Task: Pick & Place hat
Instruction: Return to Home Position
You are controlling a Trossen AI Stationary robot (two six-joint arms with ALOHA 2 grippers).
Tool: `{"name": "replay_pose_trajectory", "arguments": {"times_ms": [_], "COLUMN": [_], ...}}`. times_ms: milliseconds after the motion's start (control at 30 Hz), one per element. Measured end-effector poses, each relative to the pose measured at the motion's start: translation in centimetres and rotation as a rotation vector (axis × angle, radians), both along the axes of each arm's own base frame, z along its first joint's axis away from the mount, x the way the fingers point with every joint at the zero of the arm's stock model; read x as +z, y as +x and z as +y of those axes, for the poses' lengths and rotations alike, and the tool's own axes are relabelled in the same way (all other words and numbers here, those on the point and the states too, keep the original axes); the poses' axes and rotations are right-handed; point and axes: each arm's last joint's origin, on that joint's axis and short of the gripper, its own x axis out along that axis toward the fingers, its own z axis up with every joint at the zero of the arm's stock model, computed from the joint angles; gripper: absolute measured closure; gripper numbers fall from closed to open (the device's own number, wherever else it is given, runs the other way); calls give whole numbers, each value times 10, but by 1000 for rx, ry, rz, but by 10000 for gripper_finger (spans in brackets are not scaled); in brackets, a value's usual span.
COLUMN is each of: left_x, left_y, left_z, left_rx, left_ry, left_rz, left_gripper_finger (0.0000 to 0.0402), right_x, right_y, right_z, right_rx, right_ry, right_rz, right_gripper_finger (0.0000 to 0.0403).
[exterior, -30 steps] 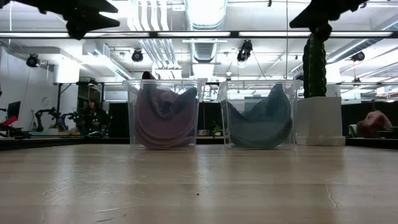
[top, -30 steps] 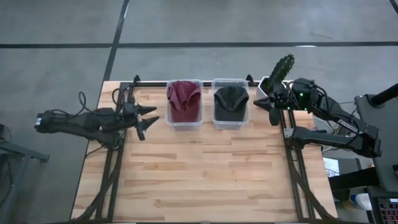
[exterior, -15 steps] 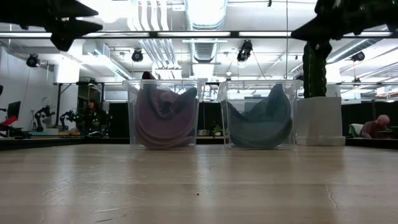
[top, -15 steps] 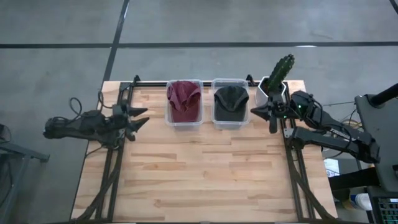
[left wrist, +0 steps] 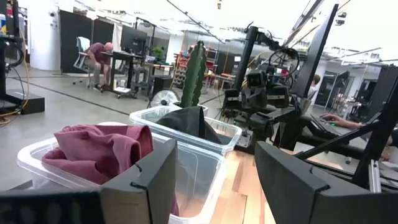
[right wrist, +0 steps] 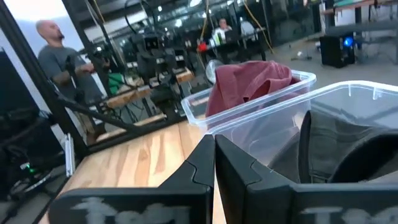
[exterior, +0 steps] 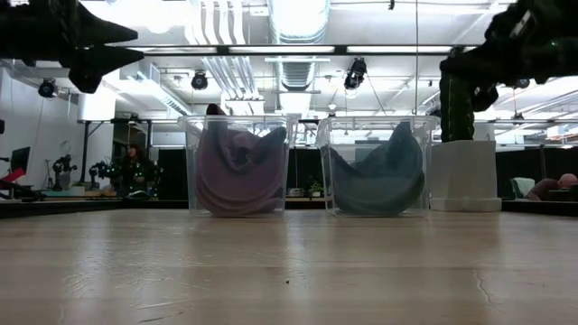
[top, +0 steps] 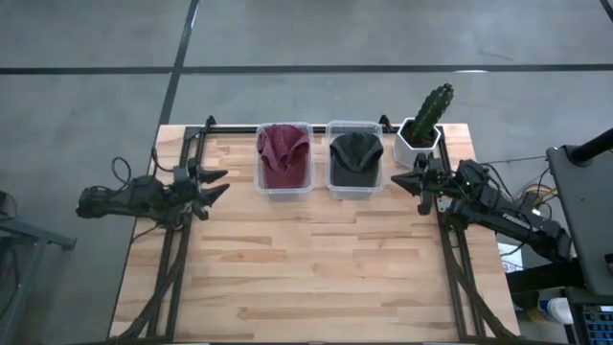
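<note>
Two clear bins stand side by side at the table's far edge. A maroon hat lies crumpled in the left bin, and a dark grey hat in the right bin. My left gripper hovers open to the left of the maroon hat's bin, pointing right; the left wrist view shows its fingers apart. My right gripper hovers to the right of the grey hat's bin, pointing left, its fingers shut together. Neither touches a bin or a hat.
A cactus in a white pot stands at the far right corner, just beyond my right gripper. The wooden tabletop stretches out in front of the bins. People and workstations show in the room behind the table.
My left arm has drawn back toward the table's left edge, away from the maroon hat's bin. My right arm has moved away from the cactus toward the near edge and come lower. The hats and bins have stayed put.
</note>
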Motion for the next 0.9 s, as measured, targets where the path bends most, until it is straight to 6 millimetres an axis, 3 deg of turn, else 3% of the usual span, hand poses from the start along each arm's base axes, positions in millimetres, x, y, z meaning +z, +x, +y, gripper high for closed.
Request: {"name": "replay_pose_trajectory", "arguments": {"times_ms": [233,467,667,900], "left_x": [-13,-32,-48,-49], "left_y": [2,8,12,13], "left_z": [-1,-1,-2,-2], "left_rx": [-15,-21,-20,-19], "left_ry": [3,3,8,39], "left_rz": [20,58,96,85], "left_gripper_finger": [193,193,193,193], "right_x": [-19,-39,-39,-39], "right_y": [-9,-4,-4,-4], "right_z": [5,2,2,2], "right_rx": [1,-4,-8,-11], "right_ry": [-1,28,-107,-157], "right_rz": [-73,-28,-15,-6], "right_gripper_finger": [394,394,394,394]}}
